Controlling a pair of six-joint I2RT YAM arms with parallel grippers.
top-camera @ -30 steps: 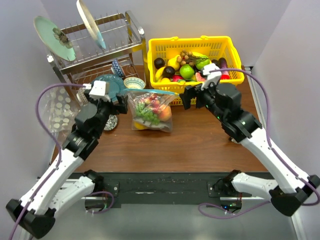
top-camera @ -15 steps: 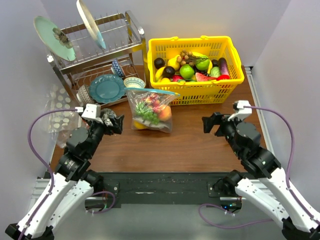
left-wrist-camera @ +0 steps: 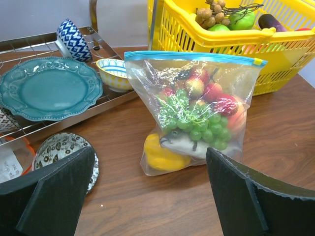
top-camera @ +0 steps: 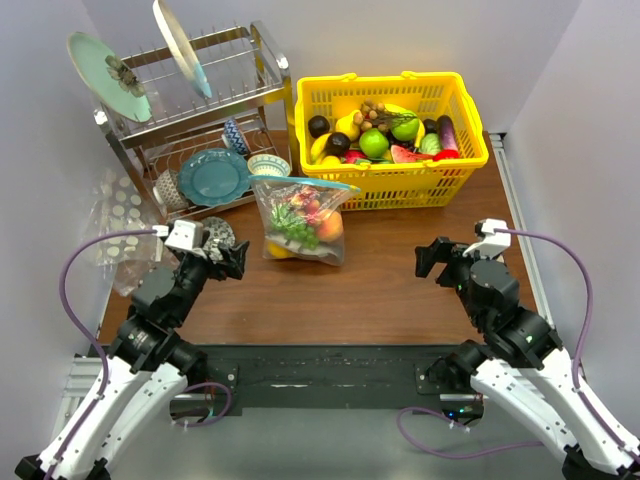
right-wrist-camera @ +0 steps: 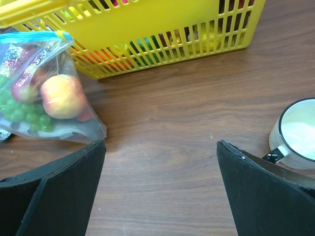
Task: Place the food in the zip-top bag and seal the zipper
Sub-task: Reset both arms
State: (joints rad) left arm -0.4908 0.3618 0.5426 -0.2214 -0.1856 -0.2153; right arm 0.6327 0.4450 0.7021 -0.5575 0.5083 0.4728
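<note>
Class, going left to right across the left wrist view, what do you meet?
Round teal ceramic plate, small yellow-and-blue patterned bowl, clear plastic zip-top bag.

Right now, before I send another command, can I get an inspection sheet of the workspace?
Surface: brown wooden table, no spills seen.
Job's things: zip-top bag upright, food inside; zipper looks closed full width.
Clutter: yellow basket of more toy fruit behind the bag; dish rack holding a teal plate; small patterned dish; white cup.
Grippers: left gripper and right gripper open, empty, apart from the bag.
Cables: purple cable on each arm, off the bag.
Surroundings: white walls; clear dotted plastic bag at the left.
</note>
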